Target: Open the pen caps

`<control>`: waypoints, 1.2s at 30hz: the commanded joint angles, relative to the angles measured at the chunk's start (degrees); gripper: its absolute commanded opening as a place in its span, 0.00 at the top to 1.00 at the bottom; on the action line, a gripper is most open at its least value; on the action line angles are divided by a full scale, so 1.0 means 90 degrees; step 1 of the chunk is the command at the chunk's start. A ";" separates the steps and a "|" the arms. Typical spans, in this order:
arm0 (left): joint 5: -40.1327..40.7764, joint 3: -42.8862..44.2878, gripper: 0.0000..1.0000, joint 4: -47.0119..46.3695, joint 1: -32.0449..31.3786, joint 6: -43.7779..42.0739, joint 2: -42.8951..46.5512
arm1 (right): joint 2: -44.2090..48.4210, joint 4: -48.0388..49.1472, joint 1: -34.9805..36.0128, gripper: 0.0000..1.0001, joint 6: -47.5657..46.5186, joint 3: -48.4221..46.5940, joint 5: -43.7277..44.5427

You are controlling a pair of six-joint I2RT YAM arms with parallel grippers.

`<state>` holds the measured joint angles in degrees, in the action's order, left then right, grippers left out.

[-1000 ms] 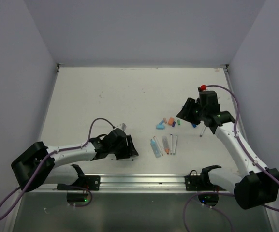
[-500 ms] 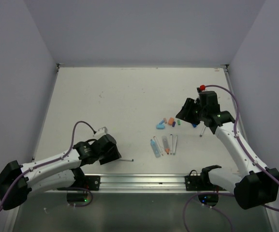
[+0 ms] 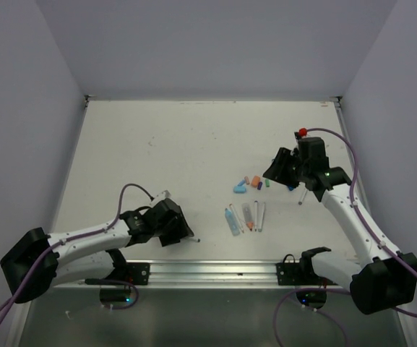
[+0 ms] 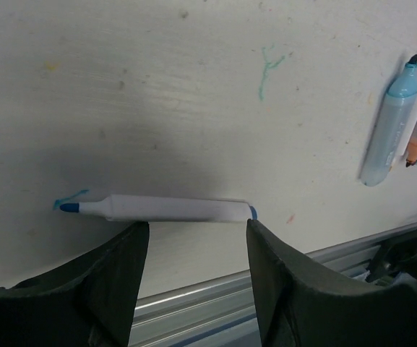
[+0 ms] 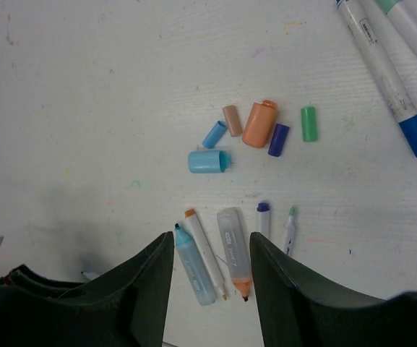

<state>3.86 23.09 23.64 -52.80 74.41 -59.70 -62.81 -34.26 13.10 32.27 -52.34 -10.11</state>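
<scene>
Pen caps (image 5: pixel 259 124) lie loose in a cluster mid-right on the table (image 3: pixel 157 144), just beyond a row of uncapped pens (image 5: pixel 234 249), right gripper (image 5: pixel 209 253) above them with jaws partly apart and empty, left gripper (image 4: pixel 196 233) spread wide, empty, just behind a lone white pen (image 4: pixel 168 209).

I count six pen caps (image 3: pixel 254 182), all loose, lying on their sides in a small cluster right of centre. Nearest and leftmost is the fat light blue cap (image 5: pixel 209 160). Just beyond it lies a slim light blue cap (image 5: pixel 214 134), tilted. Going right come a small tan cap (image 5: pixel 232 121), the fat orange cap (image 5: pixel 259 123), a dark blue cap (image 5: pixel 278 139) right beside it, and a green cap (image 5: pixel 308 123) standing apart.
</scene>
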 commanded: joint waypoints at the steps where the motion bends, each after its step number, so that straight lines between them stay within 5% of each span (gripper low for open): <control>1: -0.0096 -0.0222 0.38 -0.0301 -0.0022 -0.0065 -0.0680 | 0.0133 -0.0031 -0.0020 0.50 -0.0041 0.0034 -0.0029; 25: -0.0721 0.0315 0.43 -0.2187 -0.0013 -0.1168 -0.2994 | -0.0853 -0.0178 -0.0089 0.50 0.0633 0.0084 0.1298; 36: -0.0985 0.0520 0.43 -0.2870 -0.0023 -0.2027 -0.3153 | -0.1410 -0.0470 -0.1367 0.50 0.0369 -0.0122 0.1932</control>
<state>-9.69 30.85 -11.03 -52.82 64.05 -86.80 -75.26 -36.97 3.46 36.45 -51.31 3.38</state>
